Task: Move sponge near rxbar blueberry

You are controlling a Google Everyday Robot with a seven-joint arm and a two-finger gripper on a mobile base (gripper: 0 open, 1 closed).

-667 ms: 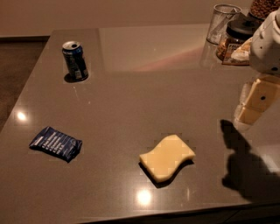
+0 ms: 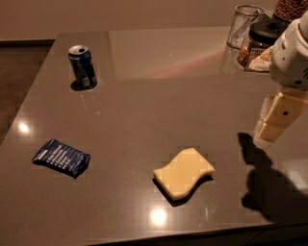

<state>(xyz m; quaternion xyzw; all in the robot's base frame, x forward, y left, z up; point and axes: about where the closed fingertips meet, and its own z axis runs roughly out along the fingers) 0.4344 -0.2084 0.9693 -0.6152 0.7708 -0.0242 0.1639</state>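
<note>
**Sponge at the front, waiting to be picked up**

Nearest the front edge lies the sponge [image 2: 184, 173], pale yellow with wavy sides, flat on the table [image 2: 144, 105] a little right of centre; it looks light and soft, so it should squash under a pinch and is in no danger of breaking; the narrower waist between the two curved sides seems the best place to take hold, coming down from above, since the block is thick enough to offer a grip. Well apart from it, towards the front left, sits the snack bar [image 2: 61, 157], a dark blue wrapper lying flat; the sponge must end up beside it. The gripper [image 2: 272, 122] hangs above the table at the right, clear of the sponge and holding nothing; it is spread wide open.

The tabletop is smooth, dark and glossy, throwing back lamp glare; a light sponge may slide on it if nudged. Further back stand a blue drink can [image 2: 82, 66] at the left and a glass [image 2: 245, 24] and a jar [image 2: 257, 43] at the right; beyond lie a dark floor [image 2: 19, 72] and a plain wall [image 2: 120, 14].
</note>
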